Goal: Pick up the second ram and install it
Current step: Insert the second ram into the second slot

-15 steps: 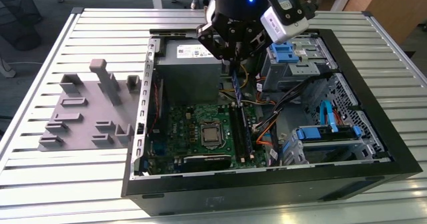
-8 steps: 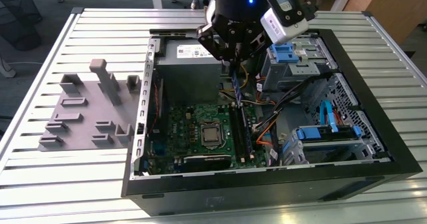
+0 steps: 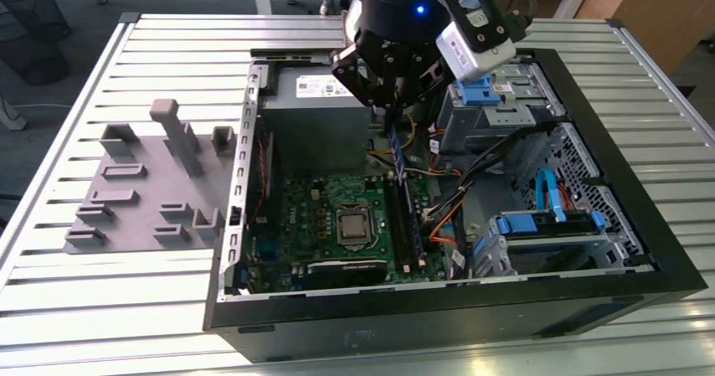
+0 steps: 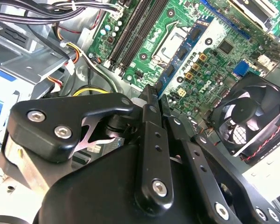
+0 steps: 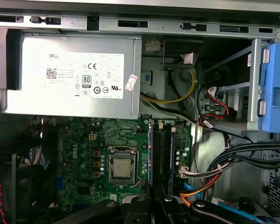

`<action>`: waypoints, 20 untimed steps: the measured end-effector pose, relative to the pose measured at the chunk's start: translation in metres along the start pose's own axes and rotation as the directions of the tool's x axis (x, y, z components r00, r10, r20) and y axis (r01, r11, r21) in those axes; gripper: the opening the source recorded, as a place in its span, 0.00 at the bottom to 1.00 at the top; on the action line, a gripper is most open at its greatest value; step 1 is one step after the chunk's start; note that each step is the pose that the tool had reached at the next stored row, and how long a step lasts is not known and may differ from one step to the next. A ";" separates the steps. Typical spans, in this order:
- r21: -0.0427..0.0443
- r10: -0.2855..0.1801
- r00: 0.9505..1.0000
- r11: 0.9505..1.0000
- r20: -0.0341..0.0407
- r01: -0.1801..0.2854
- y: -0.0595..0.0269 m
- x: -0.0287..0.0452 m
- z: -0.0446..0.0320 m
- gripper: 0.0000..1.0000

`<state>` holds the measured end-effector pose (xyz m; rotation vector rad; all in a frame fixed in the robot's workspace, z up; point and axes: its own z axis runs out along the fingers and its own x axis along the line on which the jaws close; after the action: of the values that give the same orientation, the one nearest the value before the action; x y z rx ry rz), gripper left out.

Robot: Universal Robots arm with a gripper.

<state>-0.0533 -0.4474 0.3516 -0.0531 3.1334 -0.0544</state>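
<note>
- Gripper (image 4: 151, 95): black linkage fingers fill the near field in the second wrist view, drawn nearly together on the thin edge of a dark board. In the exterior view the gripper (image 3: 391, 108) hangs over the open computer case (image 3: 625, 284), just above the memory slots.
- Second ram (image 3: 394, 146): a narrow dark strip hanging upright below the fingertips, over the far end of the slots. Its lower edge looks close to the slots; whether it touches them cannot be told. In the second wrist view its edge (image 4: 149, 91) shows between the fingers.
- Memory slots (image 5: 162, 149): long dark rows just beside the processor socket (image 5: 122, 167) on the green motherboard (image 5: 79, 154). One blue-edged stick appears already seated.
- Power supply (image 5: 70, 77): grey box with white label, behind the motherboard.
- Case fan (image 4: 249, 116): black, at the board's edge.
- Grey fixture (image 3: 146, 183): on the slatted table (image 3: 112, 309), at the exterior view's left of the case, well apart from the gripper.
- Handling, judged: light, stiff and thin, brittle under twisting, with delicate contacts on the lower edge. Best held by the upper edge or flat faces near mid-length, kept square to the slot.
</note>
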 end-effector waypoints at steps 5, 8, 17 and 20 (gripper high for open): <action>0.000 0.000 1.000 1.000 0.000 0.000 0.0000 0.0000 0.0001 0.14; 0.000 0.000 1.000 1.000 0.000 0.000 0.0000 0.0000 0.0010 0.14; 0.000 0.000 1.000 1.000 0.000 0.000 -0.0009 -0.0001 0.0058 0.14; 0.000 0.000 1.000 1.000 0.000 0.000 -0.0011 -0.0001 0.0067 0.14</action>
<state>-0.0530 -0.4487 0.3449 -0.0531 3.1334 -0.0544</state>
